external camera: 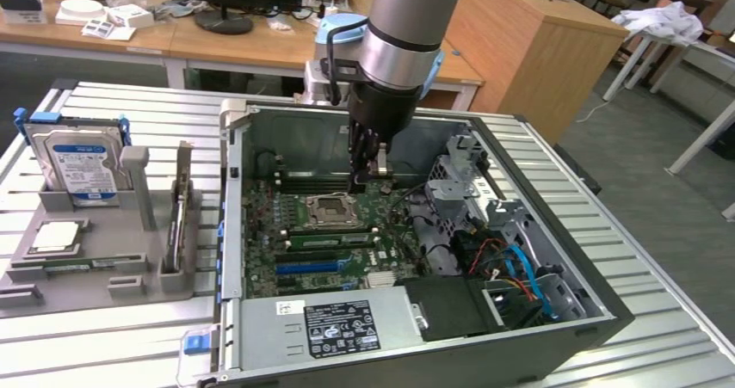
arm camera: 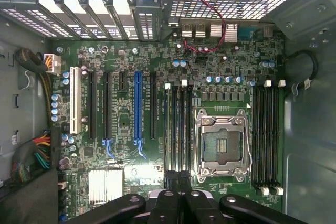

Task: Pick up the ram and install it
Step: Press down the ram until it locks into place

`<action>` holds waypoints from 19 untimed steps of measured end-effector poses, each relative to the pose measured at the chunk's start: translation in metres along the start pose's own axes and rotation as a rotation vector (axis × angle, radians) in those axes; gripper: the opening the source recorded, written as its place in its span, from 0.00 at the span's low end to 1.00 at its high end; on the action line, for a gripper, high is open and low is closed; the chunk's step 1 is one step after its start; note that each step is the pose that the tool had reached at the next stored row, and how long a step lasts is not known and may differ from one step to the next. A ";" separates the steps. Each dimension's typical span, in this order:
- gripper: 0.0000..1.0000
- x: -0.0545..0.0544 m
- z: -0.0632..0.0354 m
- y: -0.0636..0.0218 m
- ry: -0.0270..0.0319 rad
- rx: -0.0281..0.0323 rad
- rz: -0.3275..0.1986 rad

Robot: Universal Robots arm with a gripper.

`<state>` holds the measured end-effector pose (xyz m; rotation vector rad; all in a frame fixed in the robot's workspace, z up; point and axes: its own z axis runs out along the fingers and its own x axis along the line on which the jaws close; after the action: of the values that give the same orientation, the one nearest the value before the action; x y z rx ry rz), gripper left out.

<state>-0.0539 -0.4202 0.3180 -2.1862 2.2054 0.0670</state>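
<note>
While the one gripper (external camera: 370, 180) sits closed, empty, mid-frame inside one open PC case (external camera: 597, 315), one ram (external camera: 327, 239) sits slotted below the CPU socket (external camera: 327, 209); ribbed metal worktop (external camera: 643, 233), office desks behind.

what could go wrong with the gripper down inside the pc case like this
1. The gripper is shut and low over the motherboard, beside the open CPU socket; a sideways slip could hit the socket.
2. In the wrist view the fingertips sit at the end of the memory slots; if they are off line with a slot, downward pressure could land on its edge or latch.
3. The cables at the exterior view's right could snag the arm if it swings that way.
</note>
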 end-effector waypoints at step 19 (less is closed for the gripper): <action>0.11 0.000 0.0002 0.0004 -0.0009 0.0094 0.170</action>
<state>-0.0543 -0.4202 0.3178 -1.9890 2.3804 0.0620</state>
